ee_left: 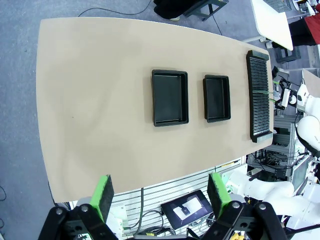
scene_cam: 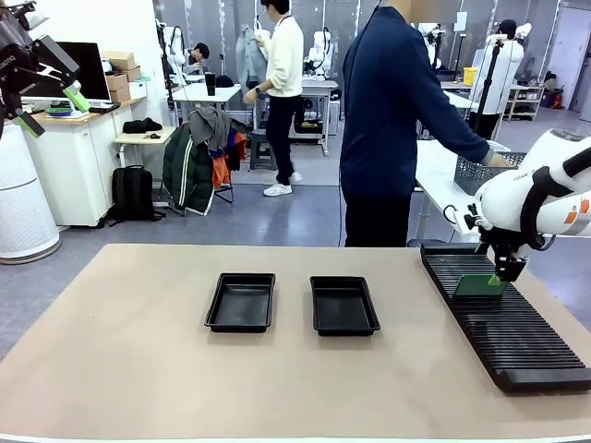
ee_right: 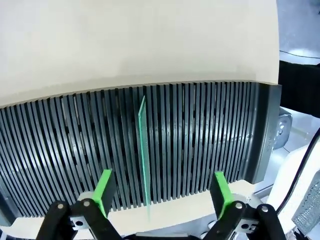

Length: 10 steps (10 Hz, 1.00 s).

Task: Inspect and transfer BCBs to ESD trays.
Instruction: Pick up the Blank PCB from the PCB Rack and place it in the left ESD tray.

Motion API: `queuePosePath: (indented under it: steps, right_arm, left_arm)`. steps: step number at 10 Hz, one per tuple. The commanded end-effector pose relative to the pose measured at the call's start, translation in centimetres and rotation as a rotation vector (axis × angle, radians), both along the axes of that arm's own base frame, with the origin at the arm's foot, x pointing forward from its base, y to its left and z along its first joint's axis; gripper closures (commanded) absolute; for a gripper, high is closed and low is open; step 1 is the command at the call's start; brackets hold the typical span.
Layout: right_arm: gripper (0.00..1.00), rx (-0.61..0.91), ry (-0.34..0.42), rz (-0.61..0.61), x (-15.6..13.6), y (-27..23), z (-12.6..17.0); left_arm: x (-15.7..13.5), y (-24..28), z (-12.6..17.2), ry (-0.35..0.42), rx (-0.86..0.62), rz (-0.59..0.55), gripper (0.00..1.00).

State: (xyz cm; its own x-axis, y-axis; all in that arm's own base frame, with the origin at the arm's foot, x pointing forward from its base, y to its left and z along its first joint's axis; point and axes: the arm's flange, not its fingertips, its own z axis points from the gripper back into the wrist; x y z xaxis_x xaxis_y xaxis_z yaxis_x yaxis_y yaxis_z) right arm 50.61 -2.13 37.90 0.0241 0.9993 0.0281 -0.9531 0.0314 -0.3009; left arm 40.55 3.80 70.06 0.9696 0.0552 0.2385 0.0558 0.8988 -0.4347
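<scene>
Well, tan table (scene_cam: 120, 351): ESD trays (scene_cam: 241, 302), rack (scene_cam: 526, 337); person (scene_cam: 388, 120) beyond.

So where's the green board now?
In the front view, the board stands in the black rack on the right, just under the right claw.

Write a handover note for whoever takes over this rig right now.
Left claw: open, raised high above the table, holding nothing.
Right claw: open, straddling a thin flat green board that stands upright in the long black ribbed slotted rack; pads not touching it.
Two shallow black plastic trays sit mid-table, no board in either.
Done: nothing transferred.
Left: grip the board, inspect it, place it in a tray.
</scene>
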Motion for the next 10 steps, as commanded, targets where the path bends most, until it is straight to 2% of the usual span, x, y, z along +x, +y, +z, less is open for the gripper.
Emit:
queuePosePath:
  steps: [1,4,5,10]
  right_arm:
    - [0.0,-0.011,-0.022,0.026,0.6,-1.0,-0.6]
    - [0.0,-0.012,-0.008,0.036,0.7,-1.5,-1.7]
    - [0.0,0.02,0.006,0.004,0.7,-1.7,-1.4]
    - [0.0,-0.01,0.015,0.003,0.3,-1.0,-1.2]
  left_arm:
    - [-0.1,0.0,0.0,0.001,-0.001,0.003,0.0]
    - [-0.1,0.0,0.0,0.001,-0.001,0.003,0.0]
    - [-0.1,0.0,0.0,0.001,-0.001,0.003,0.0]
    - [-0.1,0.0,0.0,0.001,-0.001,0.003,0.0]
